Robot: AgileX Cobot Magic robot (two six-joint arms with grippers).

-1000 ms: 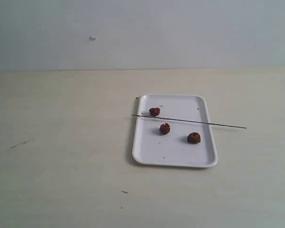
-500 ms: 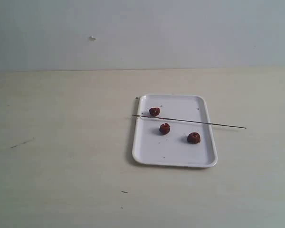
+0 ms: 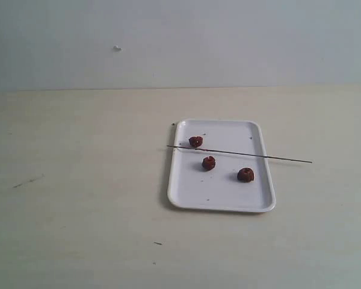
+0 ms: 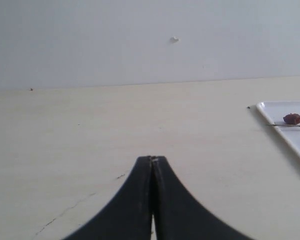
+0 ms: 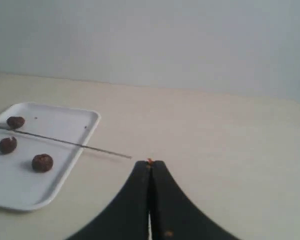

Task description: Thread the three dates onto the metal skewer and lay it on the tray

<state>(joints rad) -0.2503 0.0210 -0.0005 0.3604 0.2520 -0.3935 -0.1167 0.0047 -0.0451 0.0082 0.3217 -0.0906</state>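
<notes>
The white tray (image 3: 220,198) lies flat on the table, right of centre. Three dark red-brown dates rest loose on it: one at the back left (image 3: 195,141), one in the middle (image 3: 209,162), one to the right (image 3: 245,174). The thin metal skewer (image 3: 277,158) lies across the tray, both ends overhanging the rim, the longer end to the right. No arm shows in the exterior view. My left gripper (image 4: 152,159) is shut and empty, well away from the tray (image 4: 290,137). My right gripper (image 5: 149,162) is shut and empty, well above the table.
The pale table (image 3: 78,180) carries a few small dark marks (image 3: 158,243) near the front. A plain light wall (image 3: 180,42) runs along the back edge.
</notes>
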